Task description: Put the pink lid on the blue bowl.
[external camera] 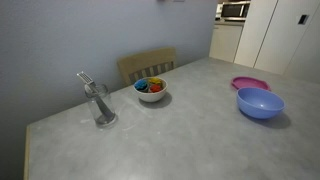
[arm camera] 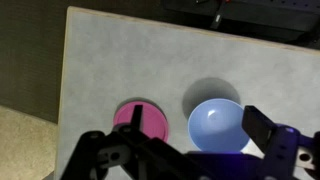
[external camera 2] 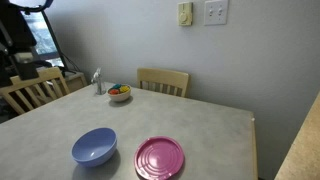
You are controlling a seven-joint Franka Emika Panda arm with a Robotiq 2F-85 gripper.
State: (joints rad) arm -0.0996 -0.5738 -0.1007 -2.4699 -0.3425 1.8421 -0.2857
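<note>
The flat, round pink lid [external camera 2: 160,158], its rim slightly raised, lay on the pale speckled table [external camera 2: 215,125] just beside the smooth, wide blue bowl [external camera 2: 94,148], seen in both exterior views. In the wrist view the black gripper [arm camera: 180,152] hung above the pair with its fingers [arm camera: 264,130] spread apart, holding nothing. A smaller white bowl [external camera: 151,92] of colourful contents stood near a clear glass [external camera: 102,106] and a wooden chair [external camera: 147,65].

Flat round pink lid [arm camera: 140,120], lying level below the hand [arm camera: 185,150], just beside the upright, empty blue bowl [arm camera: 217,125], not touching
</note>
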